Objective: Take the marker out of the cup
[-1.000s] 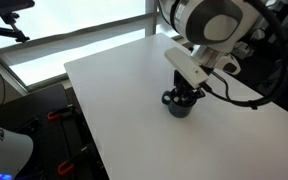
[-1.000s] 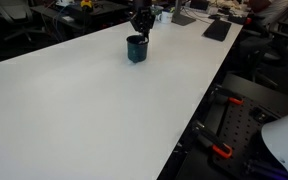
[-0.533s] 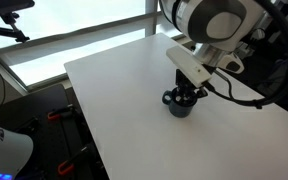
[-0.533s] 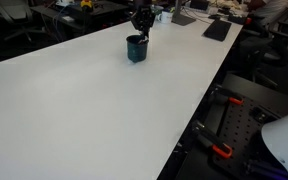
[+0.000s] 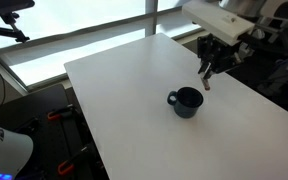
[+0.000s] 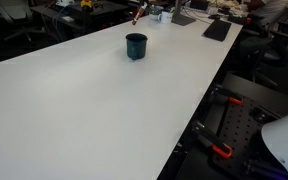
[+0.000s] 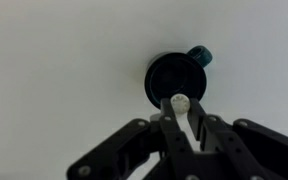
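The dark navy cup (image 5: 186, 101) stands on the white table (image 5: 114, 90), handle toward the window side. It also shows in the other exterior view (image 6: 136, 46) and in the wrist view (image 7: 174, 78), straight below the jaws. My gripper (image 5: 210, 66) hangs above and beyond the cup, shut on the marker (image 5: 206, 82), which points down from the fingers. In the wrist view the marker's pale round end (image 7: 179, 103) sits between the two fingers of the gripper (image 7: 181, 120). In an exterior view the gripper (image 6: 139, 10) is at the top edge with the marker's reddish tip (image 6: 136, 15).
The table's (image 6: 84, 110) edges drop to the floor on the near sides. Black arm cables (image 5: 274, 70) hang beside the table. Desks with a keyboard (image 6: 217, 29) and clutter stand behind.
The gripper rose out of the cup and moved up and away from it, carrying the marker. The cup shifted slightly and now shows uncovered.
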You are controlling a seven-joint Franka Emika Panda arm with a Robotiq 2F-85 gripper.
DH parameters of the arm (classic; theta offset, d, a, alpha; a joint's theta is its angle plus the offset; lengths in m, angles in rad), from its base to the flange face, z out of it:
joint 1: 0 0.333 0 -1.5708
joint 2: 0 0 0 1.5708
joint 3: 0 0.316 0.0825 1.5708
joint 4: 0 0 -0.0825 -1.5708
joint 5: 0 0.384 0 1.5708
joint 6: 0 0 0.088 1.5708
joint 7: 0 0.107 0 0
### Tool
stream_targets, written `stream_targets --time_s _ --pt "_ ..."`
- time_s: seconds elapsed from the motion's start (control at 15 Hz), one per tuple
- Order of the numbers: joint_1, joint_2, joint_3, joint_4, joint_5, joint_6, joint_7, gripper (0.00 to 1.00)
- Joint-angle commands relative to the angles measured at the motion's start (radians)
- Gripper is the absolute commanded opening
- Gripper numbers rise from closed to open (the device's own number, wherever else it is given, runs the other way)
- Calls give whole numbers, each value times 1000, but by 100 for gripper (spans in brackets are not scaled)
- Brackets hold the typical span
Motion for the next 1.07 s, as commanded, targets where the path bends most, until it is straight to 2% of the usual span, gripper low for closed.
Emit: stream_targets --time_s 0.0,0.27,0.73,1.0 --pt "20 -71 0 -15 -9 -11 2 5" --pt "33 -72 20 -1 12 -15 -42 5" --pt "45 -32 89 22 70 -37 -228 5" --pt "56 12 113 36 72 -64 -267 5"
